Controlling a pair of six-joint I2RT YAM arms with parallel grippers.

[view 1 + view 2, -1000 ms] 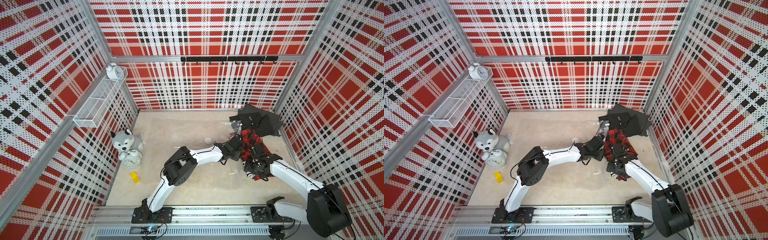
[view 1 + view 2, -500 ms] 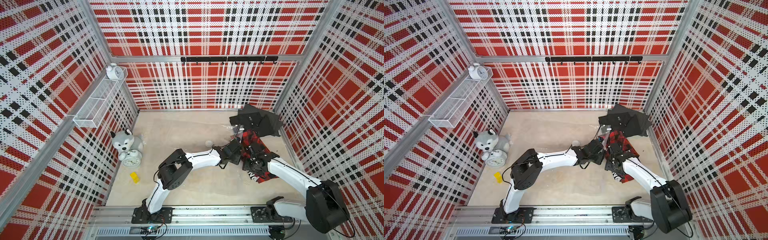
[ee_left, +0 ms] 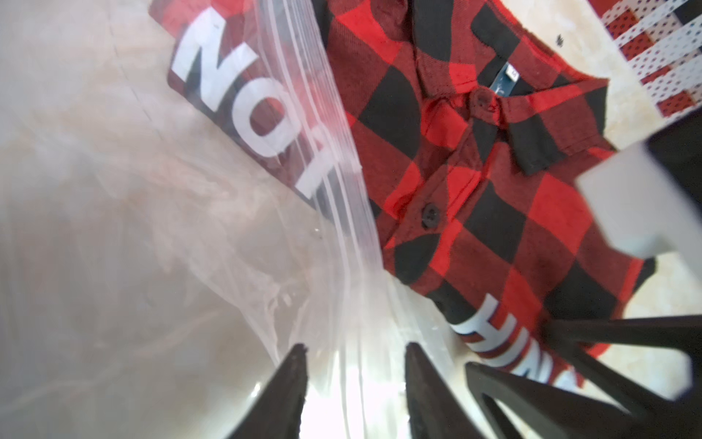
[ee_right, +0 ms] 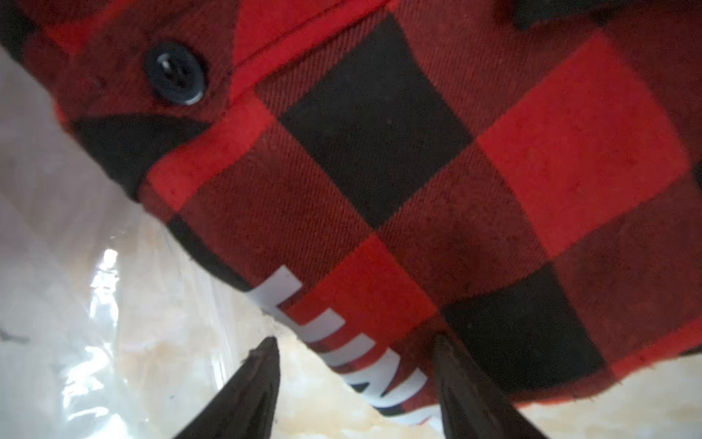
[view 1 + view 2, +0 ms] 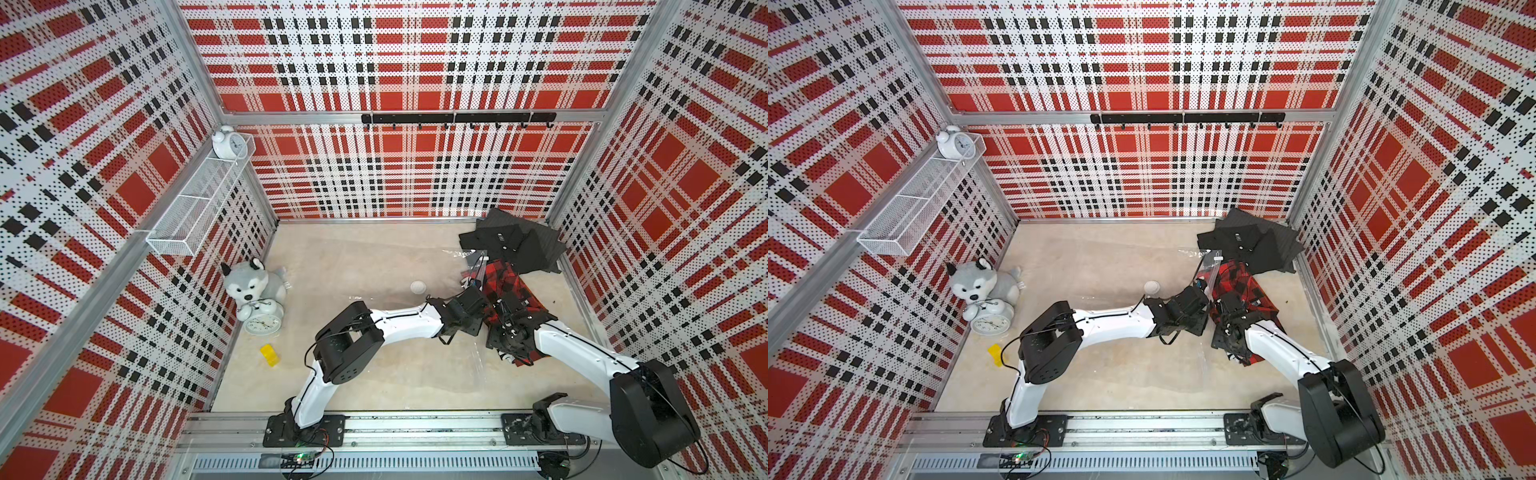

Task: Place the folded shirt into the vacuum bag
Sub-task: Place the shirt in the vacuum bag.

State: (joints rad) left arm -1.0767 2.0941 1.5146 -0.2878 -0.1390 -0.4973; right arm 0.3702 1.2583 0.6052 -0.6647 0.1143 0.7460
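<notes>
1. The vacuum bag [image 3: 171,285] lies flat and crinkled on the beige worktop [image 5: 257,386]. Its round white valve cap [image 5: 418,286] faces up in both top views.
2. The folded shirt [image 5: 513,291], in red and black checks with white letters, lies at the zipper mouth of the bag, on the side of the right arm. In the left wrist view the zipper strip crosses one lettered corner of the shirt, which shows through the film. I cannot tell whether that corner is inside the bag or only under it.
3. The left claw [image 3: 355,353] is at the mouth of the bag. Its two fingers stand clearly apart, and the thin clear edge of the bag passes between them.
4. The right claw [image 4: 355,342] is just beside the mouth of the bag, at the lettered hem of the shirt. Its fingers are apart with the hem between them. One finger touches the cloth, but I cannot tell if the shirt is really gripped.
5. A pile of black clothes [image 5: 515,245] lies at the far corner of the bag and touches the shirt.
6. Well apart from the bag, at the wall on the side of the left arm, a gray plush dog [image 5: 249,284] leans over an alarm clock [image 5: 262,324]. A small yellow block [image 5: 270,354] lies near them.
</notes>
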